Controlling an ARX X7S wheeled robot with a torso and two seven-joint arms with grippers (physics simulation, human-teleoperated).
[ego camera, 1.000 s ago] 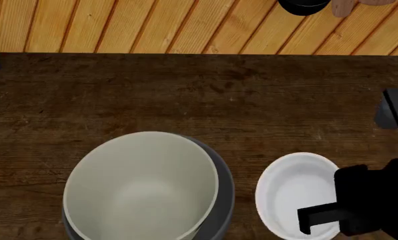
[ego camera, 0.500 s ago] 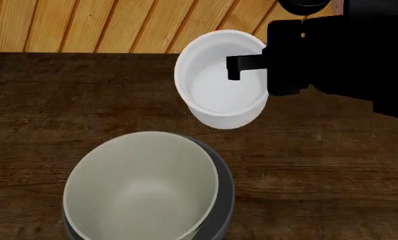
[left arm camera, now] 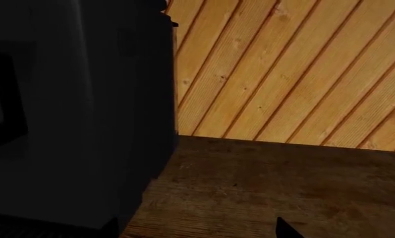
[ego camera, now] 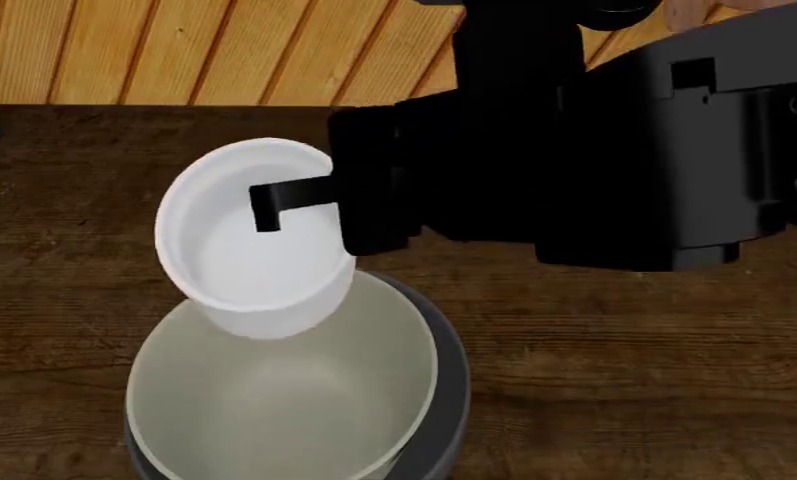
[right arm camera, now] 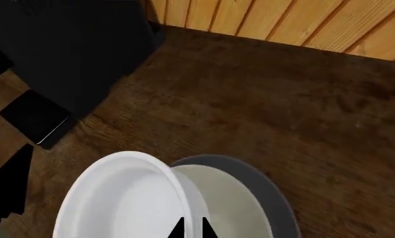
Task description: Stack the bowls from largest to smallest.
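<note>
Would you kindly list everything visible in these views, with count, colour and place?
White bowl: one, white, held above the table over the nested bowls' far-left rim.
Cream bowl: one, cream, nested inside the grey bowl.
Grey bowl: one, grey, on the table, front centre.
Table: one, dark brown wood.
Wall: pale wood planks, behind the table.
Dark box: one, black, on the table by the wall.
Right gripper: one, black, shut on the white bowl's rim.

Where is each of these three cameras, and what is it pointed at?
Head view: on the robot's head, looking down at the table; the right gripper holds the white bowl over the cream bowl.
Left wrist view: faces the wooden wall; only a fingertip shows.
Right wrist view: looks down past its fingertips.
Head and right wrist views share the bowls.
</note>
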